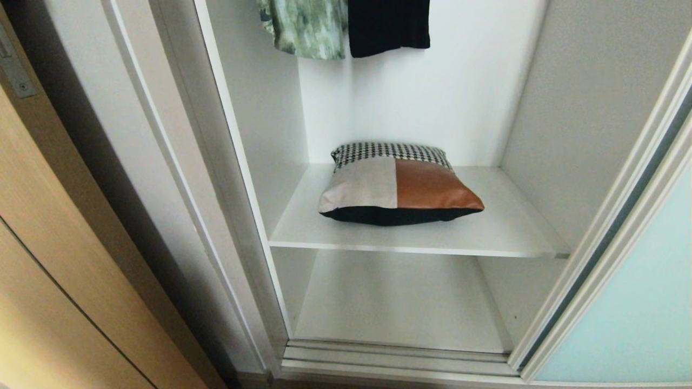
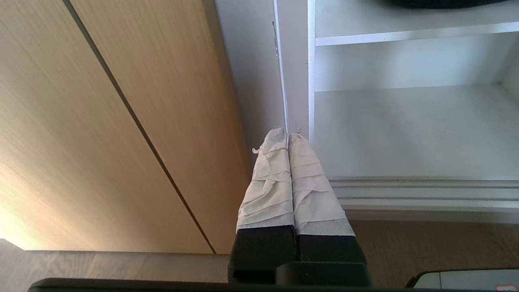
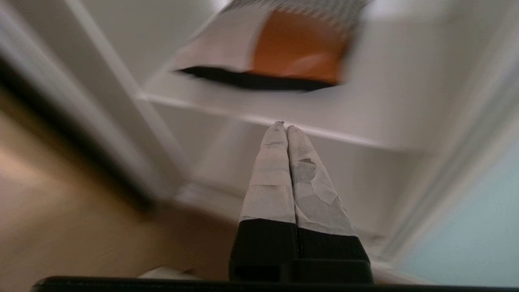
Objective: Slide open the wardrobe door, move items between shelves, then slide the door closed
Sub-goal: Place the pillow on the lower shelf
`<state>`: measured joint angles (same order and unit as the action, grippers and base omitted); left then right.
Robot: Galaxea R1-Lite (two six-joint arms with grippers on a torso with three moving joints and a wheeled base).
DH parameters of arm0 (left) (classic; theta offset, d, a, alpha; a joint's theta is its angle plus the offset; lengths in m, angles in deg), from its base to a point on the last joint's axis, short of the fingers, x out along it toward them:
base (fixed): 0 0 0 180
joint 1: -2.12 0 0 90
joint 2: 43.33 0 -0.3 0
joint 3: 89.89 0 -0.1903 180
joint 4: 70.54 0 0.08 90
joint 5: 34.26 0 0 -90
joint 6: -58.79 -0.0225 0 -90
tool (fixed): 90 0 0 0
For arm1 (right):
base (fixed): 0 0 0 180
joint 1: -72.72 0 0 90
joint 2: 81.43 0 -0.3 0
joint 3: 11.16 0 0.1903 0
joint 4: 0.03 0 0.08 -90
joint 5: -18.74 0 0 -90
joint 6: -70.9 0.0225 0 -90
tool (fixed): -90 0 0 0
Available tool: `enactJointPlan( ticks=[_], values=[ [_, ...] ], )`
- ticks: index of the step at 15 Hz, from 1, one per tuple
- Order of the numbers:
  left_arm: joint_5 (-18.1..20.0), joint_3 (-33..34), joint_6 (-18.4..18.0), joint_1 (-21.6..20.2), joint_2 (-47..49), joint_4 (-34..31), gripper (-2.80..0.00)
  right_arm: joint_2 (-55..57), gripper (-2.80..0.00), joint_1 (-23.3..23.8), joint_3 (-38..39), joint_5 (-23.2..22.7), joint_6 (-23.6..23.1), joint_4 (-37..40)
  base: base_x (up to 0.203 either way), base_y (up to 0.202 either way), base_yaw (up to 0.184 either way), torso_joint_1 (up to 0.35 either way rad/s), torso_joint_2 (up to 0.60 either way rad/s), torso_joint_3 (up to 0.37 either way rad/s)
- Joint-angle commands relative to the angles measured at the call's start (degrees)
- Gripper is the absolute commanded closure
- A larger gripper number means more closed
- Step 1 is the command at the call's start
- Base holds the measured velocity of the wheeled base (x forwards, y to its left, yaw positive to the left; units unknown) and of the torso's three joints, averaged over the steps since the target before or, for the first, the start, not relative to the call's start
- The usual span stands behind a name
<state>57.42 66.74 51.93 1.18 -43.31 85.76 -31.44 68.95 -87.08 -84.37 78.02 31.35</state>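
Right wrist view: cushion (image 3: 279, 48) beyond right pincer (image 3: 283, 129).

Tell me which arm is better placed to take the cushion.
Probably right: its shut tool points toward the cushion, while the left tool faces the wardrobe's left frame, low.

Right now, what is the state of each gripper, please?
Left gripper: fingers closed, holding nothing.
Right gripper: fingers closed, holding nothing, in front of the shelf with the cushion.

No readable text, label or number shows; one view is blurred.
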Motion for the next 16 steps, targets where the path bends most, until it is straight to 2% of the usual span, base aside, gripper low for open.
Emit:
enactJointPlan(
  ticks=[1, 3, 5, 9, 10, 16],
  values=[
    [0.06, 0.01, -0.08, -0.03, 0.15, -0.02, 0.0, 17.21, 0.0, -4.93, -6.08, -1.08, 4.11, -0.17, 0.0, 0.0, 0.0, 0.0, 0.0, 0.0],
    [0.03, 0.05, -0.08, -0.03, 0.15, -0.02, 0.0, 26.02, 0.0, -7.88, -9.54, -1.15, 9.92, -1.56, 0.0, 0.0, 0.0, 0.0, 0.0, 0.0],
    [-0.01, 0.07, -0.08, -0.03, 0.15, -0.02, 0.0, 34.89, 0.0, -8.92, -11.73, -0.95, 15.61, -4.96, 0.0, 0.0, 0.0, 0.0, 0.0, 0.0],
    [-0.01, 0.09, -0.08, -0.03, 0.15, -0.02, 0.0, 51.62, 0.0, -8.51, -15.41, 0.58, 21.76, -12.9, 0.0, 0.0, 0.0, 0.0, 0.0, 0.0],
    [-0.01, 0.09, 0.01, -0.03, 0.15, -0.02, 0.0, 54.93, -2.8, -7.9, -16.64, 0.78, 22.63, -14.54, 0.0, 0.0, 0.0, 0.0, 0.0, 0.0],
    [-0.01, 0.07, -0.08, -0.03, 0.15, -0.02, 0.0, 64.31, -2.8, -2.91, -20.59, 0.49, 26.66, -22.18, 0.0, 0.0, 0.0, 0.0, 0.0, 0.0]
  ],
)
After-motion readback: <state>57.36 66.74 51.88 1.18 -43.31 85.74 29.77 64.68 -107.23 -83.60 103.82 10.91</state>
